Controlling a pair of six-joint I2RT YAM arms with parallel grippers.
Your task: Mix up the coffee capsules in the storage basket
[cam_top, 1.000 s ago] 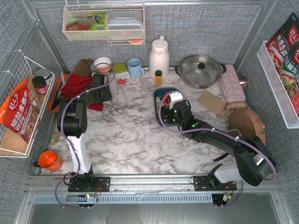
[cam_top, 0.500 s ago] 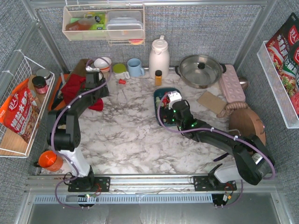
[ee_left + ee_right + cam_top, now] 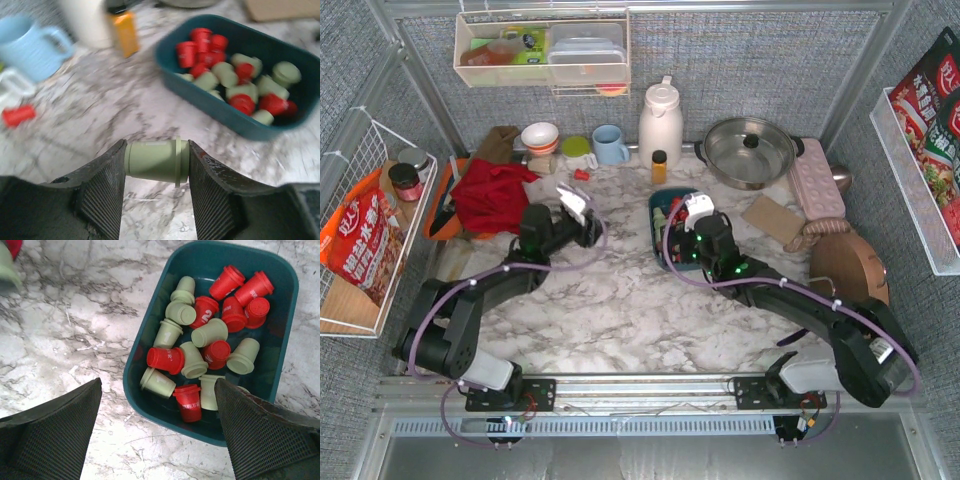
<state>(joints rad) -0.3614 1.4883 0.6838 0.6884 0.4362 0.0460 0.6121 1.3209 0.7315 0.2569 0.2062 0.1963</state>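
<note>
The storage basket [image 3: 654,215] [image 3: 131,380] [image 3: 225,114] is a dark teal tray on the marble top, right of centre. Several red and pale green coffee capsules [image 3: 200,340] [image 3: 227,75] lie jumbled inside it. My left gripper [image 3: 157,155] [image 3: 588,222] is shut on one pale green capsule [image 3: 150,161], held sideways between the pads above the table, left of the basket. My right gripper [image 3: 159,390] [image 3: 692,218] hovers over the basket's near end, open wide with nothing between its fingers.
A loose red capsule [image 3: 17,115] [image 3: 581,175] lies on the table near a blue mug [image 3: 32,45] [image 3: 610,145]. An amber bottle [image 3: 124,32] [image 3: 659,166] and a white jug [image 3: 660,122] stand behind the basket. A pot [image 3: 750,150], a red cloth [image 3: 490,195] and cardboard [image 3: 772,218] lie around.
My left arm has swung from the back left by the red cloth toward the middle and the basket, carrying the green capsule. The right arm has hardly moved.
</note>
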